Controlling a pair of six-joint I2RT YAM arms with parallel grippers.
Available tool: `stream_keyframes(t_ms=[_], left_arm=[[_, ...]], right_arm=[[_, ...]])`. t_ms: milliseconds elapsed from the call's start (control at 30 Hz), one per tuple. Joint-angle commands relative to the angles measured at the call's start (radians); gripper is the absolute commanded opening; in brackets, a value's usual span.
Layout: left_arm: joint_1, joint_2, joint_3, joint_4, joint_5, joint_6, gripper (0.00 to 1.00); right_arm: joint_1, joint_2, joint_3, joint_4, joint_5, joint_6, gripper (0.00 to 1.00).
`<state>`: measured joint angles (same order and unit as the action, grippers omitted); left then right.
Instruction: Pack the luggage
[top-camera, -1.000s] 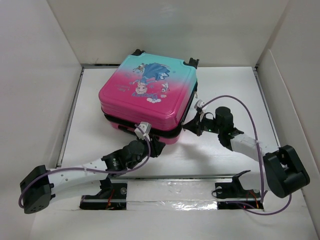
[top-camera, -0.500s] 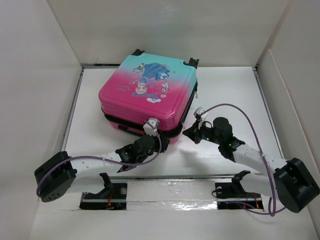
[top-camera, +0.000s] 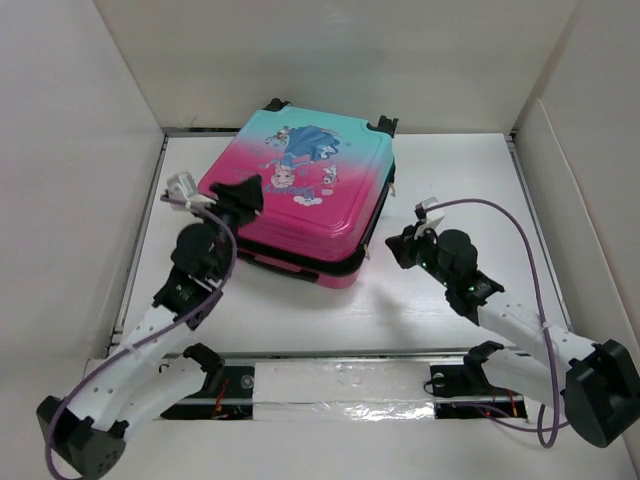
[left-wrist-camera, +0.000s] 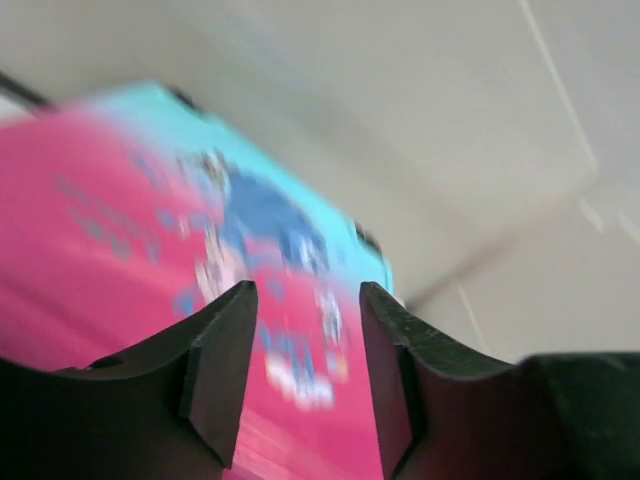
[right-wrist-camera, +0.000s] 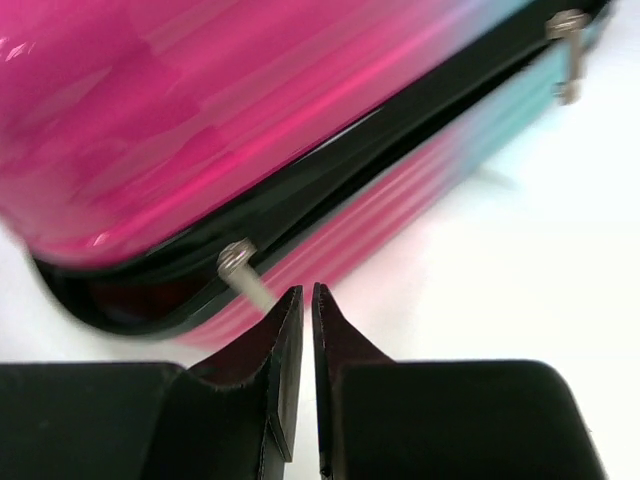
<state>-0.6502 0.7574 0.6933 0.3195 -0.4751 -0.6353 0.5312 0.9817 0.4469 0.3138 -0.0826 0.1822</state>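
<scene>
Top view: the luggage (top-camera: 320, 215) lies flat on the white table (top-camera: 450, 170), printed shell up, teal end away from the arm bases. The left gripper (top-camera: 243, 193) sits over the luggage's near-left top corner. The right gripper (top-camera: 402, 247) stands just off the luggage's right side, clear of it. Left wrist view, blurred: the fingers (left-wrist-camera: 215, 370) stand partly apart with nothing between them, and the luggage's pink and teal print shows beyond the gap. Right wrist view: the fingers (right-wrist-camera: 285, 340) are all but together, with only a thin slit between them, and grip nothing. Just beyond their tips a metal zip pull (right-wrist-camera: 240, 265) hangs from the luggage's black seam (right-wrist-camera: 330, 170). A second zip pull (right-wrist-camera: 568, 50) hangs further along the same seam, toward the teal end.
</scene>
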Motion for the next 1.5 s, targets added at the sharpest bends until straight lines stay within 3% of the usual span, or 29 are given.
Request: stream_keyframes(t_ms=[0,33,67,167,333,467,700,967,1133,1467], left_arm=[[0.200,0.141,0.098,0.032,0.154,-0.099,0.43],[0.362,0.179,0.112,0.061,0.209,-0.137,0.45],[0.451,0.260,0.141,0.065,0.352,-0.179,0.46],[0.735,0.449,0.185,0.138,0.600,-0.326,0.48],[0.917,0.807,0.481,-0.126,0.739,-0.207,0.49],[0.936,1.051,0.687,-0.290,0.745,-0.060,0.50],[0.894,1.210,0.810,-0.367,0.736,0.032,0.50],[0.704,1.321,0.860,-0.457,0.598,0.129,0.50],[0.686,1.280,0.806,-0.423,0.680,0.089,0.50],[0.644,0.929,0.620,-0.303,0.877,-0.010,0.50]], right_arm=[[-0.029,0.032,0.098,-0.025,0.105,0.039,0.14],[-0.030,0.057,0.113,-0.033,0.113,0.042,0.15],[-0.030,0.067,0.134,-0.038,0.125,0.045,0.17],[-0.039,0.080,0.157,-0.074,0.144,0.043,0.19],[-0.059,0.057,0.141,-0.055,0.159,0.040,0.23],[-0.080,0.054,0.131,-0.030,0.152,0.037,0.24],[-0.100,0.097,0.150,-0.015,0.152,0.043,0.25],[-0.120,0.279,0.288,-0.044,0.184,0.068,0.28],[-0.129,0.354,0.364,-0.065,0.103,0.069,0.32],[-0.060,0.359,0.351,-0.038,0.006,0.072,0.36]])
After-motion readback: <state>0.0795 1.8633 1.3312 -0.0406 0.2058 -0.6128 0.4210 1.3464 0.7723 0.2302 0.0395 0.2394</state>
